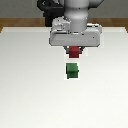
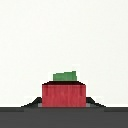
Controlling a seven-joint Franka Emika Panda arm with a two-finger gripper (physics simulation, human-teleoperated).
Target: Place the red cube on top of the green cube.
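The red cube point(image 1: 74, 52) is held between the fingers of my gripper point(image 1: 74, 53), which is shut on it and holds it above the white table. The green cube point(image 1: 72, 70) sits on the table just in front of and below the red cube, apart from it. In the wrist view the red cube point(image 2: 63, 95) fills the space between the fingertips, and the top of the green cube point(image 2: 65, 76) shows just past it; the rest of the green cube is hidden behind the red one.
The white table point(image 1: 30, 90) spreads around both cubes. The arm's body point(image 1: 75, 20) stands behind the gripper, and a wooden floor strip point(image 1: 15, 22) shows at the table's far edge.
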